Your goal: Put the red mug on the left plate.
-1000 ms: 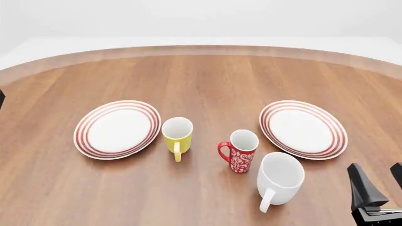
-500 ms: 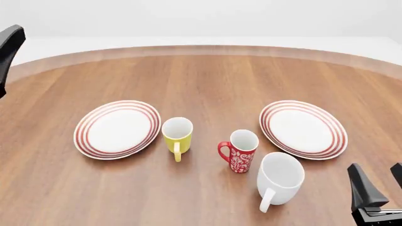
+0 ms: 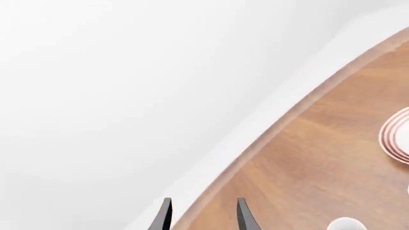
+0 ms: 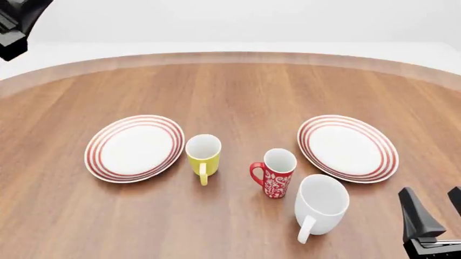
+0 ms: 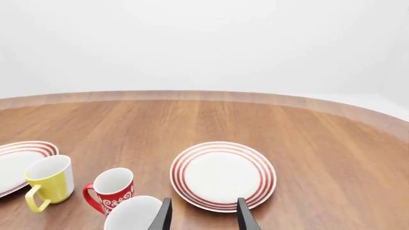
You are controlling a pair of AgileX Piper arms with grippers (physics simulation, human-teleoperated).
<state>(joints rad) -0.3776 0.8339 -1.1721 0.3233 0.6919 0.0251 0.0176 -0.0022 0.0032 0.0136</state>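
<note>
The red mug (image 4: 276,175) with its white floral pattern stands upright at the table's middle, handle to the left; it also shows in the right wrist view (image 5: 112,192). The left plate (image 4: 135,147), white with red rings, lies at the left and holds nothing. My left gripper (image 4: 16,24) is high at the far left corner, far from both; in its wrist view (image 3: 203,215) the fingers are apart and empty. My right gripper (image 4: 435,208) is open and empty at the near right, low beside the white mug.
A yellow mug (image 4: 203,156) stands between the left plate and the red mug. A larger white mug (image 4: 320,205) stands just right of and nearer than the red mug. A second ringed plate (image 4: 348,147) lies at the right. The table's curved far edge (image 4: 230,56) runs behind.
My left arm has risen along the picture's left edge to the top left corner. The right arm, mugs and plates have not moved.
</note>
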